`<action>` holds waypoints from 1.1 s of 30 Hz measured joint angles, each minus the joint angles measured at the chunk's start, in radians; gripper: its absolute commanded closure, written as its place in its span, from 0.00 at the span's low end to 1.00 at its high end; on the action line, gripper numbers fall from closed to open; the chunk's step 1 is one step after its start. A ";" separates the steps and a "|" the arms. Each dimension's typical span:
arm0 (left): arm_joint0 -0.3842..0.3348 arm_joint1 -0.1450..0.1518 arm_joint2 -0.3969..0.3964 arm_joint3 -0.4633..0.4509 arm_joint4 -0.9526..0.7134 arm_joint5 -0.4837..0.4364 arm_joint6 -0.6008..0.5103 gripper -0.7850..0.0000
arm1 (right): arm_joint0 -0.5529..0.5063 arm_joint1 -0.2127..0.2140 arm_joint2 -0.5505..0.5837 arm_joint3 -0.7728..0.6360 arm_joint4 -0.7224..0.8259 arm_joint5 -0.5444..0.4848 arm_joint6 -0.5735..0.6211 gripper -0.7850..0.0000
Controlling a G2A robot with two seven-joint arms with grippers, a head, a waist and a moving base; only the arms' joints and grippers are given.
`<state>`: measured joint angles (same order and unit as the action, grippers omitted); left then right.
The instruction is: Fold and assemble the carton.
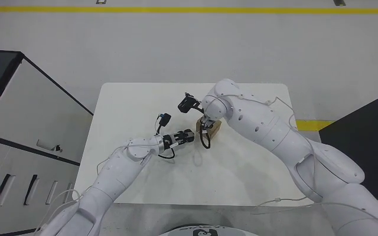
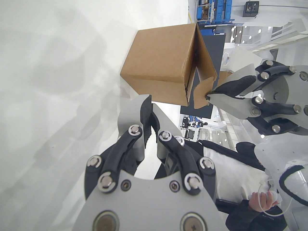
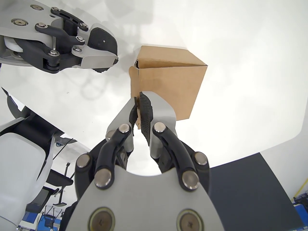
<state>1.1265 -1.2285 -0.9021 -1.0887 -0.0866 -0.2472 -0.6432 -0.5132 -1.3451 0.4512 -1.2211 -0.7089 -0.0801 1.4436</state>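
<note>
Right pincer (image 3: 138,102): closed on a small flap (image 2: 203,90) at the open end of the carton (image 3: 168,85), with the cardboard edge pinched between the two black pads close to their tips. Left pincer (image 2: 149,111): fingers drawn together with nothing between them. It stands just beside one side wall of the carton near the same open end, apart from the board. The carton is a brown box already raised into shape, resting on one wall near the middle of the white worktop (image 1: 248,177). Its end toward the right pincer stands ajar and is not yet tucked shut. In the top view the carton lies directly beyond the tips of the left pincer, while the right pincer is set at it from the far side of the worktop, so the two converge on one corner of the box. The box looks nearly as wide as it is long, and its long axis cannot be told. Judged from this layout, the right arm has the hold and the left arm is free, near enough to steady or press a wall. The coming fold would turn on the held flap swinging inward toward the opening, on the side of the carton that faces the left pincer across a narrow gap.
</note>
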 measured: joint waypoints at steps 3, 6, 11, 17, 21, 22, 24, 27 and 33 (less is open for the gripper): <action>0.000 0.000 0.000 0.000 0.000 0.000 0.000 1.00 | 0.000 -0.001 0.002 -0.009 -0.022 0.002 0.003 0.71; 0.000 0.000 0.000 0.000 0.000 0.000 0.000 1.00 | -0.001 0.000 0.007 -0.019 -0.041 0.003 0.006 0.72; 0.000 0.000 0.000 0.000 0.000 0.000 0.000 1.00 | -0.007 0.003 0.018 -0.030 -0.068 0.001 0.017 0.71; 0.000 0.000 0.000 0.000 0.000 0.000 0.000 1.00 | -0.021 0.003 0.022 -0.024 -0.095 -0.007 0.011 0.71; 0.000 0.000 0.000 0.000 0.000 0.000 0.000 1.00 | -0.030 0.001 0.025 -0.024 -0.107 -0.012 0.000 0.84; 0.000 0.000 0.000 0.000 0.000 0.000 0.000 1.00 | -0.031 0.001 0.026 -0.022 -0.109 -0.013 -0.001 0.89; 0.000 0.000 0.000 0.000 0.000 0.000 0.000 1.00 | -0.034 -0.001 0.028 -0.019 -0.114 -0.017 -0.004 0.93; 0.000 0.000 0.000 0.000 0.000 0.000 0.000 1.00 | -0.037 -0.004 0.032 -0.011 -0.114 -0.024 -0.007 0.91; 0.000 0.000 0.000 0.000 0.000 0.000 0.000 1.00 | -0.042 -0.010 0.038 0.009 -0.109 -0.036 -0.014 0.90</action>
<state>1.1265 -1.2285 -0.9021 -1.0887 -0.0866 -0.2472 -0.6432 -0.5551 -1.3550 0.4896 -1.2116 -0.8183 -0.1163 1.4293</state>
